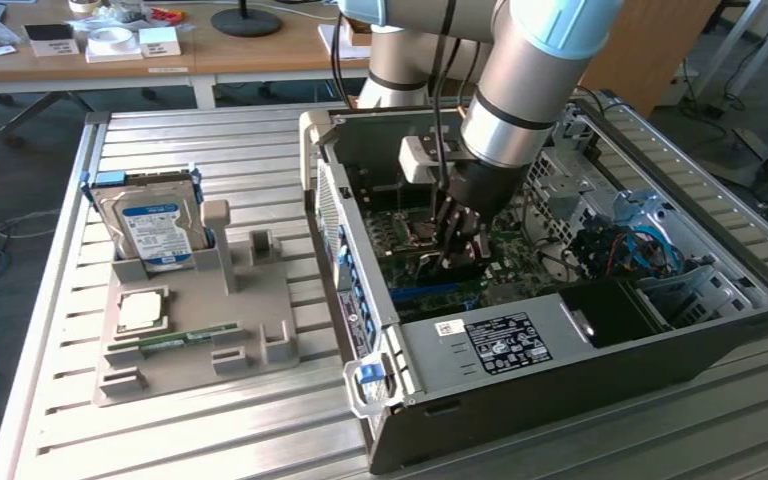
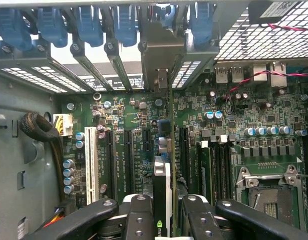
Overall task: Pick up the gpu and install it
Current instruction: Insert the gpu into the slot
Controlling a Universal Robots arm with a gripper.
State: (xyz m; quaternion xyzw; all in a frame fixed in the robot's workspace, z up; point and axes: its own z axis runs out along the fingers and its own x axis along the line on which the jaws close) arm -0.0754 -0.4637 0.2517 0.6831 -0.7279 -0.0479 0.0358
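Ribbed metal table [image 1: 224, 440] carrying an open computer case [image 1: 558, 400]. Deep inside the case, tool [image 2: 163, 212] partly closed, fingers [image 2: 138, 215] clamped from both sides on the gpu [image 2: 165, 182]. Held on edge, upright over the case's green motherboard [image 2: 234, 115], in line with the dark expansion slots, metal bracket end [image 2: 161, 55] up against the case's rear slot openings. Cannot tell whether seated in a slot. Outside the case, toward the exterior view's left, hard drive [image 1: 151, 225] upright in a grey holder [image 1: 244, 300].
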